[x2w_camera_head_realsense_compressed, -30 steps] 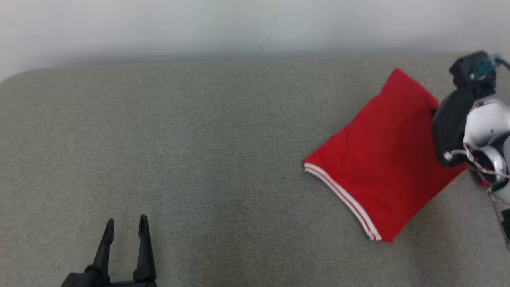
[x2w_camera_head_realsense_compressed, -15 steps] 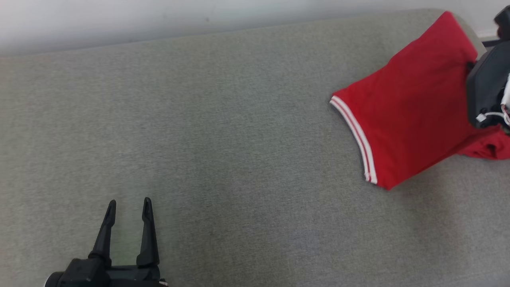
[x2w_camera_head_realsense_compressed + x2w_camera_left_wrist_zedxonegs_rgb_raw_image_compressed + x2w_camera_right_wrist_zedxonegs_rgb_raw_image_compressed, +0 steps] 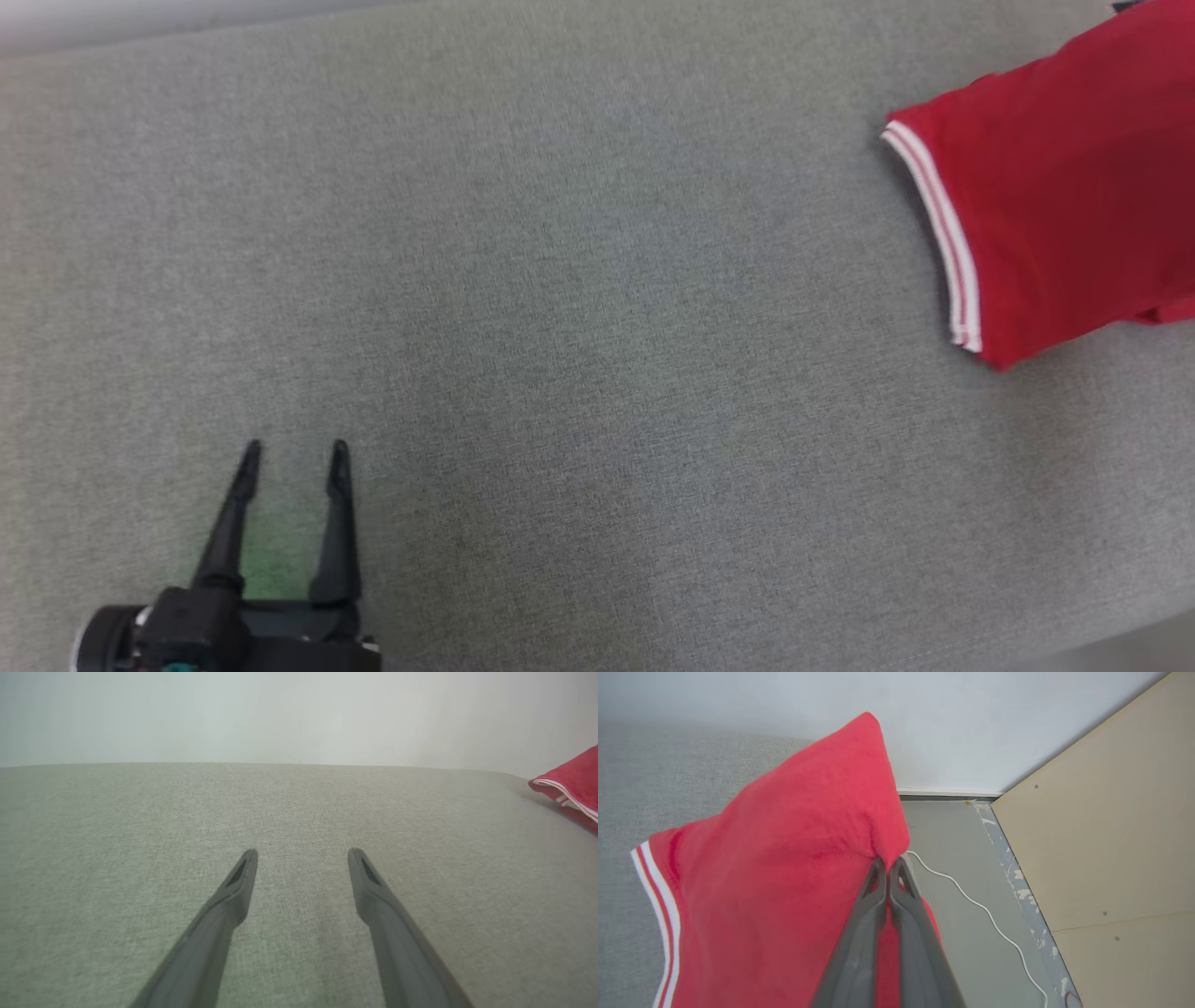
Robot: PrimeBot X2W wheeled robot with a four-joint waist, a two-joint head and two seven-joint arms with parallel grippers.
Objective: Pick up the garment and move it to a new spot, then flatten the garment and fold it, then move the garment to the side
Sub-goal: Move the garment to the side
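The folded red garment (image 3: 1064, 215) with white stripes along its hem lies at the far right of the grey padded table (image 3: 560, 327), running past the head view's right edge. Its hem also shows at the right of the left wrist view as the garment (image 3: 572, 788). In the right wrist view my right gripper (image 3: 889, 863) is shut on the garment (image 3: 784, 872), pinching its edge near the table's end. My left gripper (image 3: 291, 457) stands open at the lower left, nothing between its fingers, far from the cloth. Over bare table hovers the same left gripper (image 3: 302, 856).
Beyond the table's right end, the right wrist view shows grey floor (image 3: 962, 858) with a thin white cable (image 3: 985, 910) and a beige panel (image 3: 1101, 849). A pale wall (image 3: 971, 728) stands behind the table. Wide bare table surface lies left of the garment.
The head camera has tilted down and shifted, so the whole picture moved. The garment has swung toward the table's right end; the right arm has left the head view.
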